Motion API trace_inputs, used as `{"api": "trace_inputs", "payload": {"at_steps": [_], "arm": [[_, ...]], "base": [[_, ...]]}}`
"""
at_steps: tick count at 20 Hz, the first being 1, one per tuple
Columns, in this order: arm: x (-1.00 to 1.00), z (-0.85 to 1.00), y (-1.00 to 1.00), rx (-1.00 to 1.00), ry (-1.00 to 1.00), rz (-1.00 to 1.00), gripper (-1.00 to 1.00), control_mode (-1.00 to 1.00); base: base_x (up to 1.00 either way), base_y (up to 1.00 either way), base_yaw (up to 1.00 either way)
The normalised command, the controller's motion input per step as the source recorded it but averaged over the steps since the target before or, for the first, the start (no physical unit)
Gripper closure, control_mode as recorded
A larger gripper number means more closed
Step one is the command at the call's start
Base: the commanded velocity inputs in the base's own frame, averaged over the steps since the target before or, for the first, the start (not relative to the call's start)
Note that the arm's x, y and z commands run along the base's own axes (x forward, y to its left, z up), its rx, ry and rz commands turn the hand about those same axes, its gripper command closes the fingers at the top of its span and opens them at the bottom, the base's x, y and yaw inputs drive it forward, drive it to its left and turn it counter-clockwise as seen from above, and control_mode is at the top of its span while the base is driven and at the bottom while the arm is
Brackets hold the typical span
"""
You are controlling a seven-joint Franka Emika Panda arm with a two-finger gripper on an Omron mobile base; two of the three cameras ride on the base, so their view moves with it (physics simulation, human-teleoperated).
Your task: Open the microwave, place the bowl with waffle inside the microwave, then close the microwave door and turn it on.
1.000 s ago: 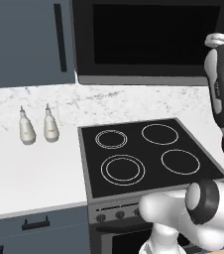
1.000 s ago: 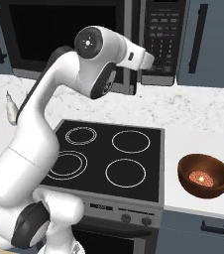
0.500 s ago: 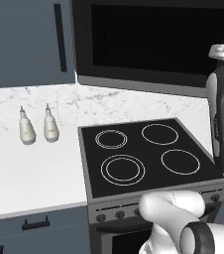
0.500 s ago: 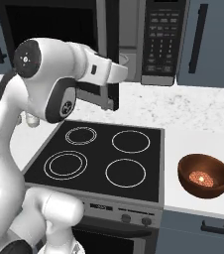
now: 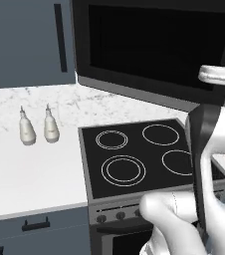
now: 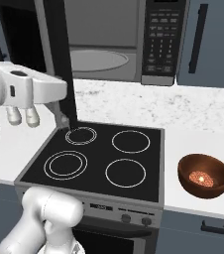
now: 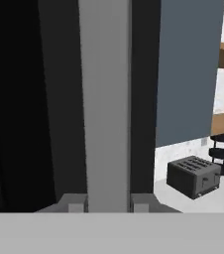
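**Black door swung open, bowl waiting on table**

Black microwave (image 6: 109,42) above the stovetop (image 6: 96,158), with keypad strip at its right side. Door (image 6: 59,59) swung well out toward the robot, seen edge-on in the right base view as a tall dark slab; pale grey inside and round turntable plate (image 6: 96,60) visible behind it. From the left base view, door (image 5: 159,47) shown as a wide dark glass panel.

Claw (image 6: 64,119) at the lower edge of the door, beside the back left ring of the stovetop. In the hand view, grey vertical door handle (image 7: 104,99) standing right between the two fingertips (image 7: 77,203), tips close on both sides of it. Closed on the handle, as far as can be told.

Reddish-brown bowl (image 6: 204,175) resting on the white table (image 6: 203,144) to the right of the stovetop, well apart from the claw, upright. Reddish-pink waffle (image 6: 201,177) lying inside it.

Two pale bottles (image 5: 37,128) standing side by side on the table left of the stovetop. Dark toaster (image 7: 193,176) seen in the hand view, on a far table.
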Motion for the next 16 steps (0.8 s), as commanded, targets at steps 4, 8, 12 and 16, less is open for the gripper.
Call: {"api": "trace_inputs", "payload": {"at_steps": [4, 8, 12, 16], "arm": [[-1.0, -0.1, 0.67, -0.08, 0.0, -0.2, 1.0, -1.0], [-0.95, -0.23, 0.62, -0.05, 0.0, -0.15, 1.0, -1.0], [-0.72, -0.13, 0.76, -0.07, 0.0, -0.1, -1.0, -1.0], [-0.33, -0.09, 0.46, 0.0, -0.04, -0.13, -1.0, -1.0]], "base": [[0.0, 0.0, 0.0], [0.0, 0.0, 0.0], [0.0, 0.0, 0.0], [0.0, 0.0, 0.0]]}}
